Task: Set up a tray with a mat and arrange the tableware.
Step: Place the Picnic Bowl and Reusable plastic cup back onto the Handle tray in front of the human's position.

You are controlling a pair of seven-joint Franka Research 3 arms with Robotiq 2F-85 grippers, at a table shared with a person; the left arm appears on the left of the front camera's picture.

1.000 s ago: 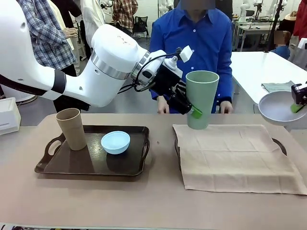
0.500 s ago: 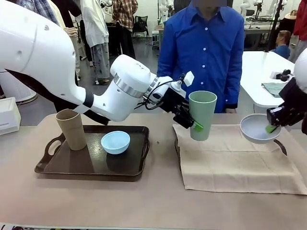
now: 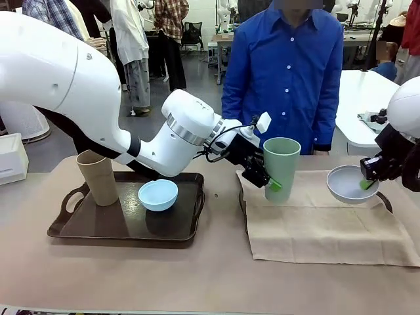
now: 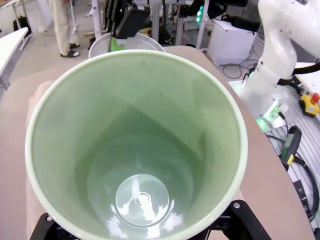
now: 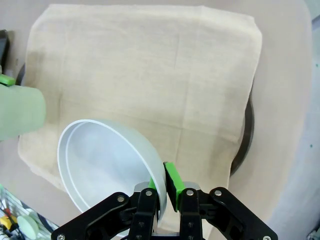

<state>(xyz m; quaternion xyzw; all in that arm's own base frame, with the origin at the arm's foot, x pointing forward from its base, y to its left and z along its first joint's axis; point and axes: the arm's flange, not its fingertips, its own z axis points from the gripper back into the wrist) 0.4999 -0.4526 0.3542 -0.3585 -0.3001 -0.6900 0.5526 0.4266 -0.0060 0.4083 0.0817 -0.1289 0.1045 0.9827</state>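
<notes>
Left end effector [image 3: 268, 182]: closed around the pale green cup [image 3: 282, 164], jaws spread wide on either side of the cup's lower wall, one green pad seen against its near side.
Pale green cup: held nearly upright, mouth up, over the far left corner of the mat [image 3: 321, 223]; whether its base touches the cloth cannot be told. In the left wrist view its inside [image 4: 135, 150] is seen empty and glossy.
Right end effector [image 3: 367, 184]: clamped tight on the rim of the white bowl [image 3: 344, 184]; in the right wrist view the rim is pinched between the two pads near [image 5: 167, 185].
White bowl: held tilted by one edge above the far right part of the mat, its hollow turned towards the front camera.
Mat: a beige cloth, spread flat over a dark tray [image 3: 386, 200] whose handle shows past its right edge.
Tan cup [image 3: 98, 177]: stood upright at the far left of the left-hand tray [image 3: 92, 226].
Light blue bowl [image 3: 158, 194]: set upright on the same tray, to the right of the tan cup and apart from it.
Bench [image 3: 197, 275]: both trays are carried side by side on it, left tray and matted tray near each other.
Person [image 3: 289, 72]: stood at the far side in a blue shirt, behind the green cup.
</notes>
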